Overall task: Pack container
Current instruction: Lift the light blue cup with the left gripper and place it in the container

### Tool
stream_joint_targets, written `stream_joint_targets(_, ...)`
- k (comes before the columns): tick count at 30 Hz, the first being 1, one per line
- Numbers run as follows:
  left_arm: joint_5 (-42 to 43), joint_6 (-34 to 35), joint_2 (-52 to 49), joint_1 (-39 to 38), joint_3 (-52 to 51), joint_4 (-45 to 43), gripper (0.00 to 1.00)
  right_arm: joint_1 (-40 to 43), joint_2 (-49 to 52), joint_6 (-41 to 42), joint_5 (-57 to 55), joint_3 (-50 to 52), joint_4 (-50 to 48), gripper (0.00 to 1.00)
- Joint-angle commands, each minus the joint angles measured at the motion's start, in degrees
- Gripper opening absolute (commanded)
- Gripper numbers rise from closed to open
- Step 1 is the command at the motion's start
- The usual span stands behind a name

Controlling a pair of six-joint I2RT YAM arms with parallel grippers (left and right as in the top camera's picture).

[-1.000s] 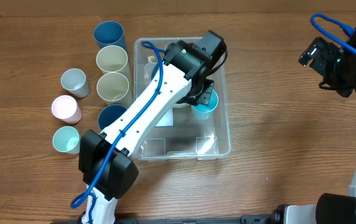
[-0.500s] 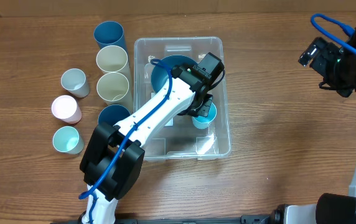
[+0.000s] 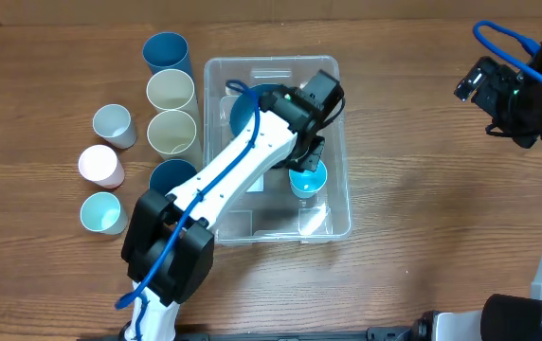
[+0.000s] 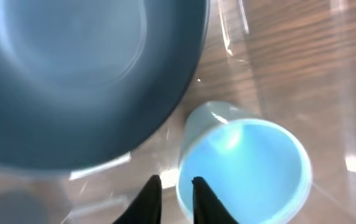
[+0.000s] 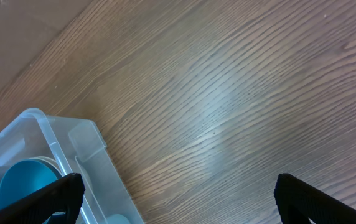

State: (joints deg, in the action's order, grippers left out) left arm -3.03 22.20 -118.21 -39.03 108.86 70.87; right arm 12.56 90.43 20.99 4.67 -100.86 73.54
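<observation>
Overhead view: the container (image 3: 339, 213) sits mid-counter (image 3: 423, 237), with a blue bowl (image 3: 244, 112) in its far half. Your left tool (image 4: 175, 199) is letting go of the rim of a light blue cup (image 4: 252, 168), one finger inside and one outside. This leaves the cup upright just beside the bowl, set down in the container. Loose cups (image 3: 171, 133) stand left of the container. Your right tool (image 5: 178, 205) hangs spread open, well to the right.
</observation>
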Motion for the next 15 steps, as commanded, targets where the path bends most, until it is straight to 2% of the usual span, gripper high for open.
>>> stream_joint_targets(1,-1.62,0.09,2.27,-0.26,10.93,5.68,0.24,-0.04,-0.68,0.24,0.07,-0.02,-0.13,1.00)
stream_joint_targets(6,-11.10,0.83,6.43,0.72,22.08,17.68,0.37,-0.04,-0.68,0.26,0.07,-0.02,-0.13,1.00)
stream_joint_targets(9,-14.19,2.27,10.54,4.33,24.98,23.41,0.39,-0.04,-0.68,0.26,0.07,-0.02,-0.13,1.00)
stream_joint_targets(15,-14.08,2.43,16.81,15.10,25.03,25.94,0.38,-0.04,-0.68,0.26,0.09,-0.02,-0.13,1.00)
